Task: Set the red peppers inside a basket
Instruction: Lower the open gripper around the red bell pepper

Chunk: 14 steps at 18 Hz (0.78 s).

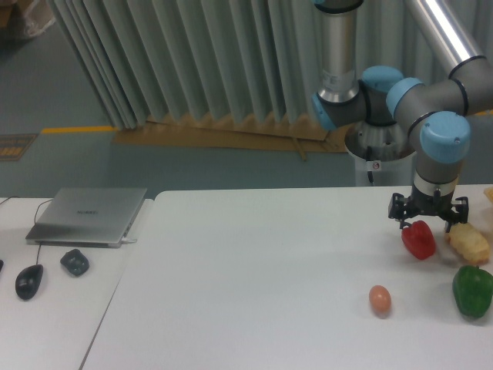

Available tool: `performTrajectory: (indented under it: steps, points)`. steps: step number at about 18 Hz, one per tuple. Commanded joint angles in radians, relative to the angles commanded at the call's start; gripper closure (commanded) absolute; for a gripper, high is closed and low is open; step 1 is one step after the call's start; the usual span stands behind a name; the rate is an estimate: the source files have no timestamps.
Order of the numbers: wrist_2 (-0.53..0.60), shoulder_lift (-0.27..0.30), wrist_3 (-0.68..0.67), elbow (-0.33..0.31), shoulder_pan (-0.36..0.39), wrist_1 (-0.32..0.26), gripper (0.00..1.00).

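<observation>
On the right part of the white tabletop (254, 270), red bell pepper (418, 240) lying free, directly beneath the hand (427, 224). Hand open, fingers spread to either side just above the pepper's top, not gripping. Just right of the pepper, pale yellowish lumpy item (468, 243); nearer the front edge, green bell pepper (472, 290) and brown egg (379, 300). Far left: closed silver laptop (87, 216), black mouse (28, 280).

Pepper (418, 240) on the table (254, 270) under the gripper (427, 216) — bread (468, 242) right, egg (379, 300) in front (laptop (88, 216) far left).
</observation>
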Motion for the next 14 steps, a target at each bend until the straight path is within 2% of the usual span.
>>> performTrajectory:
  steps: [6, 11, 14]
  points:
    - [0.028, -0.014, -0.024, -0.006, -0.005, 0.002, 0.00]
    - [0.049, -0.018, -0.087, -0.029, -0.063, 0.000, 0.00]
    - [0.057, -0.025, -0.092, -0.035, -0.063, 0.002, 0.00]
